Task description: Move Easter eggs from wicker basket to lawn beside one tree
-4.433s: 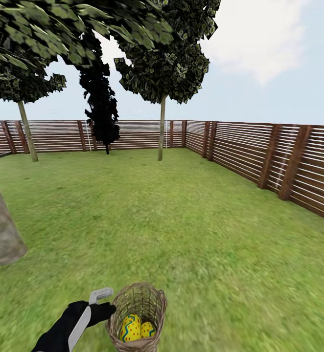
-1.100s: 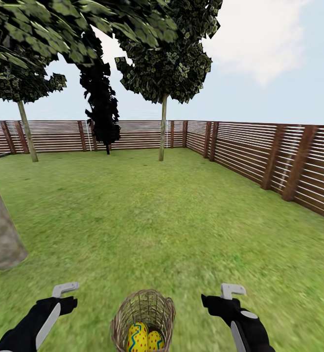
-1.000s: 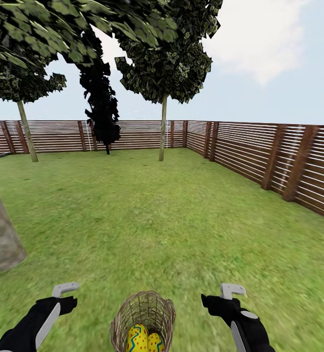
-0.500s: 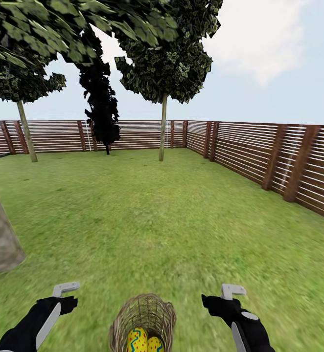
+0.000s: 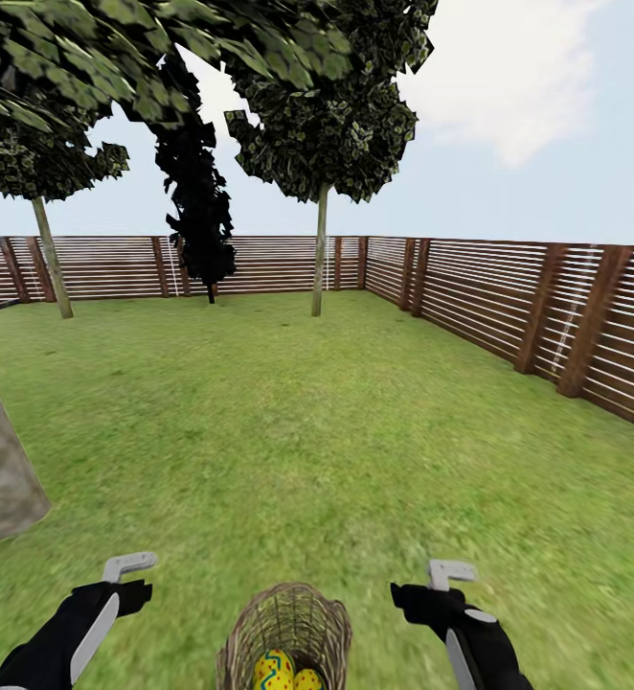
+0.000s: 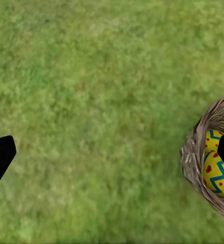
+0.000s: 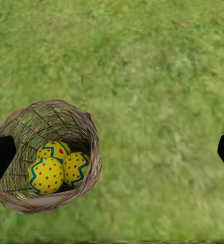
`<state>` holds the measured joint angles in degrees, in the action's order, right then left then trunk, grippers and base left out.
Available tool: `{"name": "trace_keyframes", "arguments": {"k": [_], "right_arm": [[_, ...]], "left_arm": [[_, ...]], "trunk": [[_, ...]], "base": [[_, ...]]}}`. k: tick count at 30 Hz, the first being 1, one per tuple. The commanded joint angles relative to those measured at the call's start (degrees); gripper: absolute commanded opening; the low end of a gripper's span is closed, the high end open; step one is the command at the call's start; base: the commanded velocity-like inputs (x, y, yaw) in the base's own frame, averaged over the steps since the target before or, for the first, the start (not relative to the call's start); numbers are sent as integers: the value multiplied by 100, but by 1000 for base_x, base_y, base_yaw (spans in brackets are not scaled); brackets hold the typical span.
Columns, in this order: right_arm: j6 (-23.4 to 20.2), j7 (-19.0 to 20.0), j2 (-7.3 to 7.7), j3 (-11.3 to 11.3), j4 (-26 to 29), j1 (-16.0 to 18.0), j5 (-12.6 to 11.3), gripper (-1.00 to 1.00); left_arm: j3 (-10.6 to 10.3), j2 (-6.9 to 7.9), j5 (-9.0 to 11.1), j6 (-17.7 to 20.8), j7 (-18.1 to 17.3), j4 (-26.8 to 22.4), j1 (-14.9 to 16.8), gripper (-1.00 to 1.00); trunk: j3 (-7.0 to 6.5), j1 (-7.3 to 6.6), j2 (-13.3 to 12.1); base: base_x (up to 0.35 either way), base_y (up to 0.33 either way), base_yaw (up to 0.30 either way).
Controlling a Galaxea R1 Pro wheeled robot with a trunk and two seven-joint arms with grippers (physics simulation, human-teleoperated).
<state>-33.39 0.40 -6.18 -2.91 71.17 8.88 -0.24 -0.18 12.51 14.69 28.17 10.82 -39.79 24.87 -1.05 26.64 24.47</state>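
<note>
From the head, the basket (image 5: 283, 637) sits low on the lawn (image 5: 307, 422), between the left gripper (image 5: 128, 567) and the right gripper (image 5: 448, 574). Both hang beside it, one on each side, likely so either can reach in. The thick tree (image 5: 1, 470) stands near on the left, a handy spot for the eggs.

From the left wrist, the fingers (image 6: 0, 155) are wide apart and hold nothing. The basket is at the edge.

From the right wrist, the fingers (image 7: 0, 152) are wide and empty too. All three eggs (image 7: 58, 168) lie together in the basket.
</note>
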Motion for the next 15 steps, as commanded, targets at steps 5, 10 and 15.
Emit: {"name": "trace_keyframes", "arguments": {"k": [5, 10, 15], "right_arm": [[-61, -4, -10, 113, -676, 483, 1, 100], [-201, -19, -13, 217, -1586, 1185, 12, 100], [-310, -38, -14, 252, -2662, 1938, 32, 100]], "left_arm": [[-17, -14, 61, 14, 49, -14, 0, 100], [-22, -8, 61, -10, 51, -8, -3, 100], [-11, -1, 61, -19, 50, 0, -6, 100]], "trunk": [[3, 2, 5], [3, 2, 5], [3, 2, 5]], "base": [[3, 31, 0], [1, 8, 0], [0, 2, 0]]}}
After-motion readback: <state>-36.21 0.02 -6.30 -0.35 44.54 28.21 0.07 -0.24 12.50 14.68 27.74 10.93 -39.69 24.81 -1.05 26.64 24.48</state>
